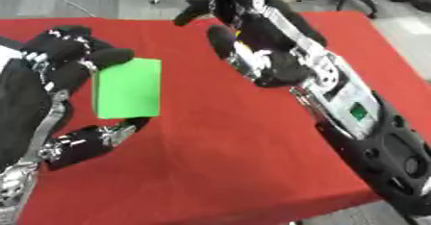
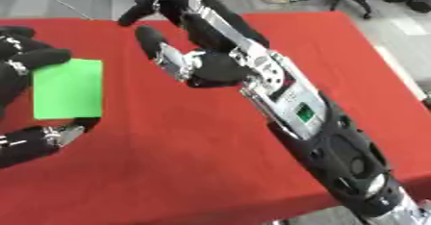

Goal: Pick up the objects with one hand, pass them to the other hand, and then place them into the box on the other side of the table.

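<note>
One green block (image 1: 127, 88) in play, pinched in my left hand (image 1: 59, 70): fingers curl over its top edge, thumb props the bottom edge. It looks light, stiff and smooth-faced, so probably slippery. My right hand (image 1: 252, 51) hovers just beside it, spread wide, holding nothing. I judge the free right-side edge the best place to grab. No box in view.

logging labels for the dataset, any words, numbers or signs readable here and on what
No text can be read in either view.
Green block, held in the left hand: plain faces, no print showing.
Right arm: a small green panel on a silver plate; any marks on it are too blurred to read.
Right hand, open over the red table: no marks to be seen.
</note>
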`<state>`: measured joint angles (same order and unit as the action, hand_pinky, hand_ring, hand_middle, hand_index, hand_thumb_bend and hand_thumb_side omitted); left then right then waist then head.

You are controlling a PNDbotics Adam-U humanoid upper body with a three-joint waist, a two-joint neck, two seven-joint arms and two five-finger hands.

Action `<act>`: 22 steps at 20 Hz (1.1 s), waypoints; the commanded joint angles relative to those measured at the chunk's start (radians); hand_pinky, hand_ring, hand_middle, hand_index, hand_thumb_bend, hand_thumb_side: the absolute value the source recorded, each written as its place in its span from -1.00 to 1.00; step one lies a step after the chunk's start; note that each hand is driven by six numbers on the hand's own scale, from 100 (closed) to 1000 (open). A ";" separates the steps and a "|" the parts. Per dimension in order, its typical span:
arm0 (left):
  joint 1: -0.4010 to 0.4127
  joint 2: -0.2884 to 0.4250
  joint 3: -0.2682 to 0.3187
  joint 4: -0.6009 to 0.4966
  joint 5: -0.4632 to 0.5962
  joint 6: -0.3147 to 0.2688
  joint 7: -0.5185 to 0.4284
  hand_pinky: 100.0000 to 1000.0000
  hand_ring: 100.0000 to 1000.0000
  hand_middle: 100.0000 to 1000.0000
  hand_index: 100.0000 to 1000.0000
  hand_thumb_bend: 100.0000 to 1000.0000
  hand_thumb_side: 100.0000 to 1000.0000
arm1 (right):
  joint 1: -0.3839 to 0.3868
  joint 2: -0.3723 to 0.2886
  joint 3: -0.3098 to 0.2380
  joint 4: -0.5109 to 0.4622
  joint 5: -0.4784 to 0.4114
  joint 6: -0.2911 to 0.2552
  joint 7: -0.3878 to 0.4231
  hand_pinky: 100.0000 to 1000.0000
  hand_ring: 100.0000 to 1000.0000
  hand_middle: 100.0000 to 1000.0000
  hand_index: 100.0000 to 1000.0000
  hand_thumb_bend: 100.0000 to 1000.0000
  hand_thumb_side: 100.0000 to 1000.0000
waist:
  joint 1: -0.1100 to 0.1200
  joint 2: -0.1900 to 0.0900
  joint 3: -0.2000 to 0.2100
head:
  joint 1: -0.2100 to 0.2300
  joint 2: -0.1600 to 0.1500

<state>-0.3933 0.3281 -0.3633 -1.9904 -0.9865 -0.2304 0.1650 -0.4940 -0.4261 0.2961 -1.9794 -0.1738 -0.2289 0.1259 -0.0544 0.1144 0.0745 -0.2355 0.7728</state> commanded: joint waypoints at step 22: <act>0.048 0.495 0.326 0.379 -0.153 0.479 -0.060 0.64 0.17 -0.50 0.31 0.22 -1.00 | 0.330 0.028 0.022 -0.020 0.245 -0.020 0.121 1.00 0.19 0.71 0.83 -1.00 -0.17 | 0.065 -0.030 -0.047 | 0.530 -0.003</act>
<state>-0.3288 0.7705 -0.0526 -1.6433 -1.1266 0.2413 0.1224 -0.1573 -0.3974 0.3188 -1.9795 0.0644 -0.2504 0.2352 0.0084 0.0982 0.0278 0.2932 0.7728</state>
